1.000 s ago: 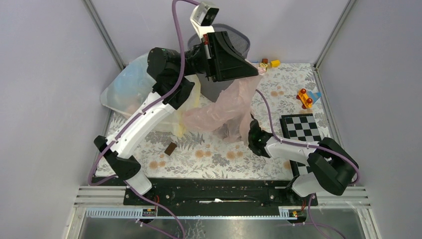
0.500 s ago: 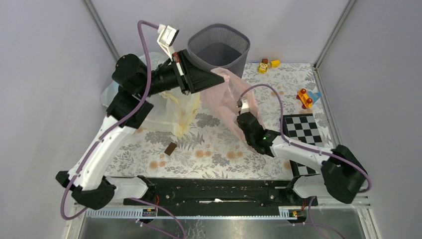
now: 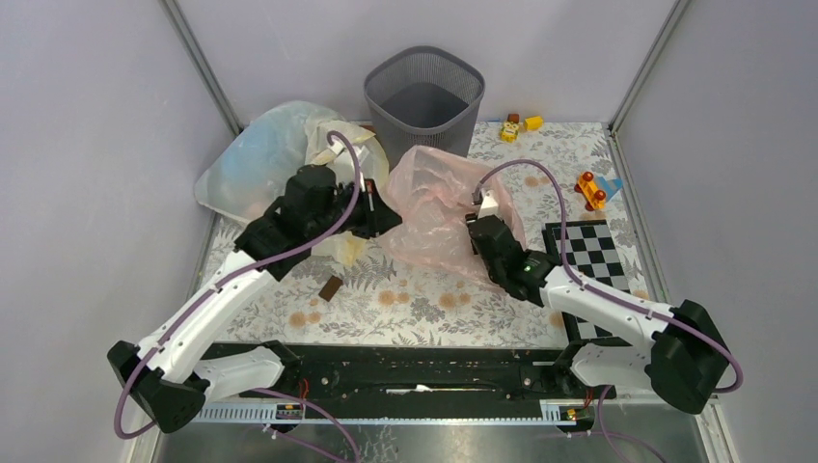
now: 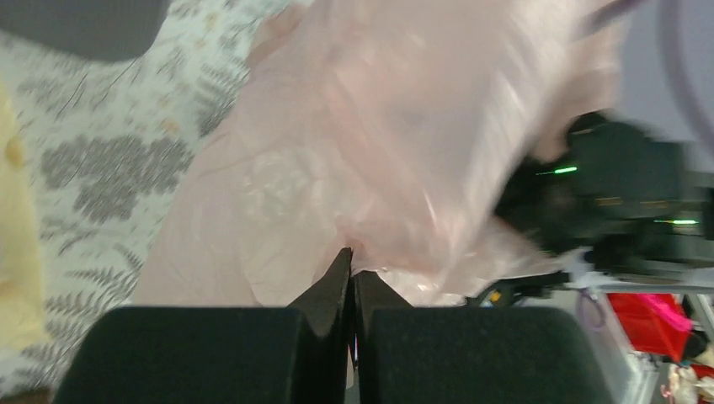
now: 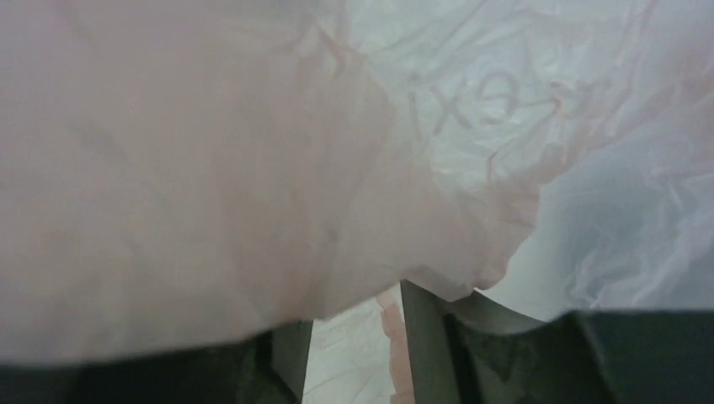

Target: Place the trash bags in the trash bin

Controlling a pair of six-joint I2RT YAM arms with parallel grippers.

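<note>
The pale-pink trash bag [image 3: 439, 193] hangs spread above the table [image 3: 415, 301], just in front of the mesh trash bin [image 3: 424, 92]. None of it is inside yet, so the drop remains. The left gripper [image 4: 349, 268] pinches a fold of it, jaws closed. The right gripper [image 5: 354, 341] stands part-open under draped film, gripping nothing. The big cloudy bag [image 3: 251, 159] crowds the bin's left, and the toy blocks [image 3: 516, 123] sit clear.

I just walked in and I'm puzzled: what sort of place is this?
Probably a robot test booth, not a home: plain walls close in a table, two arms are bolted at its near edge, and a checkerboard lies beside scattered toys.
</note>
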